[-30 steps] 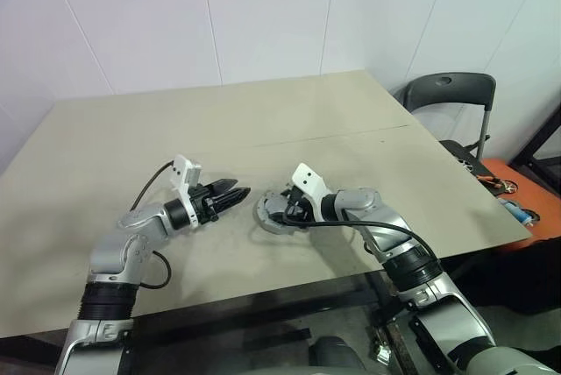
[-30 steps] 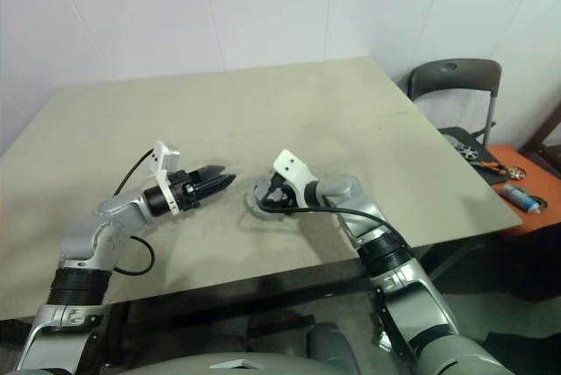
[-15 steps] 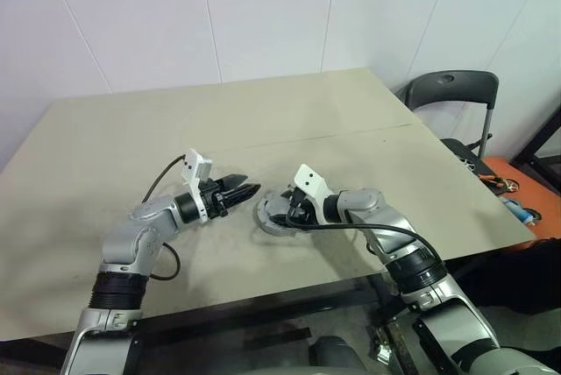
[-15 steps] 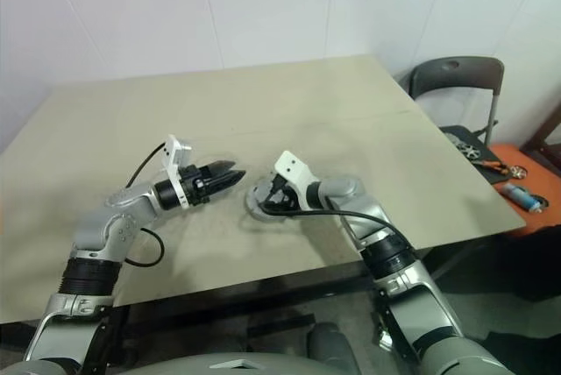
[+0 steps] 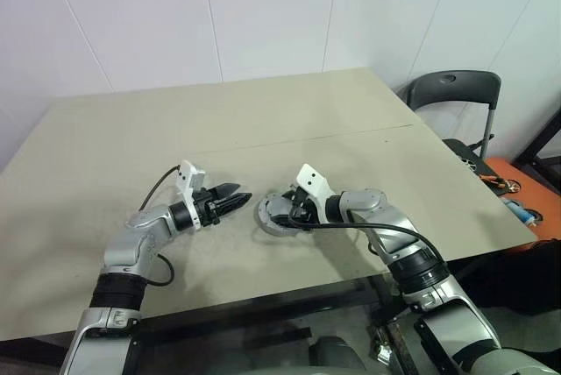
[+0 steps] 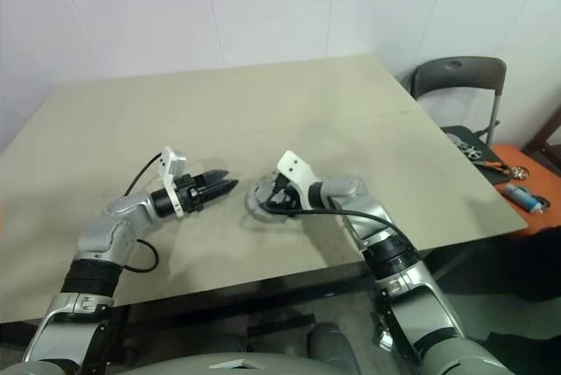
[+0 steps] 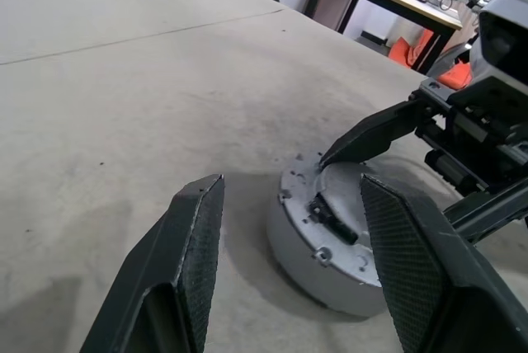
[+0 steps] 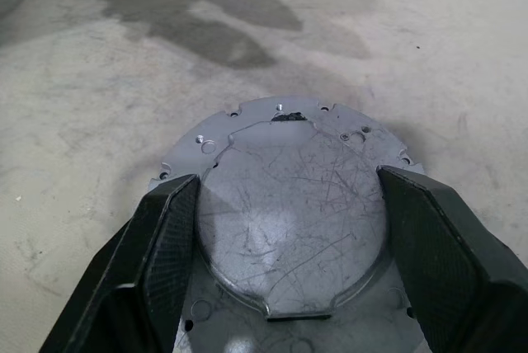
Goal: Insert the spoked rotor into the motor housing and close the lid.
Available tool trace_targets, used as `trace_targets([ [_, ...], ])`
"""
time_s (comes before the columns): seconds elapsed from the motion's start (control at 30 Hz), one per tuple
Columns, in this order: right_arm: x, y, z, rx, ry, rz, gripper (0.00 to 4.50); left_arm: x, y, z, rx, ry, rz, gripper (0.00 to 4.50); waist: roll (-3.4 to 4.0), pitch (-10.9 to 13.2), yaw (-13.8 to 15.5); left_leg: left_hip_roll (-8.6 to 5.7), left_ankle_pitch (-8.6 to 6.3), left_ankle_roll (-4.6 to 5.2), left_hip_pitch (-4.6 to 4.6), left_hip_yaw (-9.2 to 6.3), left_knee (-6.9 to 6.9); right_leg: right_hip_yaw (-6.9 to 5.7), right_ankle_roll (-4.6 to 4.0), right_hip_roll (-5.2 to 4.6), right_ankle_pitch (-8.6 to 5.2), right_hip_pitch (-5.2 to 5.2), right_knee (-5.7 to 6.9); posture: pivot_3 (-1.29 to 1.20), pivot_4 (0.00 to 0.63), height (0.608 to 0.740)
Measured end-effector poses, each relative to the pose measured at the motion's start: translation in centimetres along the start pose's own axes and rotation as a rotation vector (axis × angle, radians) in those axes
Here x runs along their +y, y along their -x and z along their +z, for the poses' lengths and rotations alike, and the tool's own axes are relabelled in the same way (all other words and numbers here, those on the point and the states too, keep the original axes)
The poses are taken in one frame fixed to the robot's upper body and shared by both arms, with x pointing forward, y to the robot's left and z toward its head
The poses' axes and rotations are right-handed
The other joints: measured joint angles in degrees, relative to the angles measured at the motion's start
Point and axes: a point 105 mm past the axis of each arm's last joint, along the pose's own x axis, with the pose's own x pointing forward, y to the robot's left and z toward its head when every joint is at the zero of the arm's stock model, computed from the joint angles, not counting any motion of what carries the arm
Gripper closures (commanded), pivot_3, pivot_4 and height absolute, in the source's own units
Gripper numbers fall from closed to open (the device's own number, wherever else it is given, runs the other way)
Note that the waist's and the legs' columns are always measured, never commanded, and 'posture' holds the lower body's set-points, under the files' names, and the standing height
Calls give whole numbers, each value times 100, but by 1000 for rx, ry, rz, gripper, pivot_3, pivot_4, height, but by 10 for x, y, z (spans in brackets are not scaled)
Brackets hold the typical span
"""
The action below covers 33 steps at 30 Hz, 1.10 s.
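Observation:
The motor housing [image 5: 266,215] is a round grey body lying flat on the table [image 5: 263,112]. Its side wall shows in the left wrist view [image 7: 305,254]. A scratched grey plate with a notched outline, the lid [image 8: 293,196], covers its top. The spoked rotor is hidden. My right gripper [image 5: 294,213] is closed on the lid from the right, one finger [image 8: 165,270] on each side of it. My left gripper [image 5: 238,196] points level at the housing from the left, a short gap away. It is open with nothing between its fingers [image 7: 190,246].
A dark chair [image 5: 451,95] stands past the table's right edge. Beside it is an orange surface [image 5: 517,191] with small tools. The table's front edge runs close under both arms. Bare tabletop stretches behind and to the left of the housing.
My left gripper has sunk a little toward the tabletop, still pointing at the housing. The right gripper and the housing have kept still.

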Motion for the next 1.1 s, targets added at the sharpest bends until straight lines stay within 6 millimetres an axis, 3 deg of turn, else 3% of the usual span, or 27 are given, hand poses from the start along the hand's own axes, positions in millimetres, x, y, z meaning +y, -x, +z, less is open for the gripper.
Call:
trace_targets([
  [0.03, 0, 0, 0, -1, 0, -1, 1240, 0, 0, 0, -1, 0, -1, 1712, 0, 0, -2, 0, 0, 0, 0, 0, 0, 0, 0, 0, 0, 0, 0, 0, 0, 740],
  [0.17, 1, 0, -2, -8, 2, -1, 128, -1, -1, 0, -3, 1, -2, 1712, 0, 0, 3, 0, 0, 0, 2, 0, 0, 0, 2, 0, -1, 2, 2, 0, 0, 740],
  [0.2, 3, -1, -2, -10, -6, 14, 27, -1, -1, 1, -3, 0, -2, 1712, 0, 0, 1, 0, 0, 0, 5, 0, 1, 0, 3, 0, -2, 5, 2, 0, 0, 740],
  [0.7, -6, 3, 1, -49, -59, -27, 27, -15, -8, 18, 0, -24, 2, 1712, 3, 3, -10, 0, 0, 0, 3, -1, 2, -1, 3, 1, -2, 2, 5, 0, 0, 740],
  [0.93, 4, 9, 7, -75, -79, 35, 27, -19, -10, 20, 2, -12, 6, 1712, 3, 5, -20, 0, 2, -4, -79, -3, 10, 1, -23, 1, 17, -86, 11, 0, 0, 740],
  [1.1, 4, 10, 7, -73, -79, 40, 27, -20, -11, 23, -1, 1, 6, 1712, 3, 5, -5, -1, 2, -3, -83, -1, 10, 1, -24, -1, 17, -88, 10, 0, 0, 740],
])
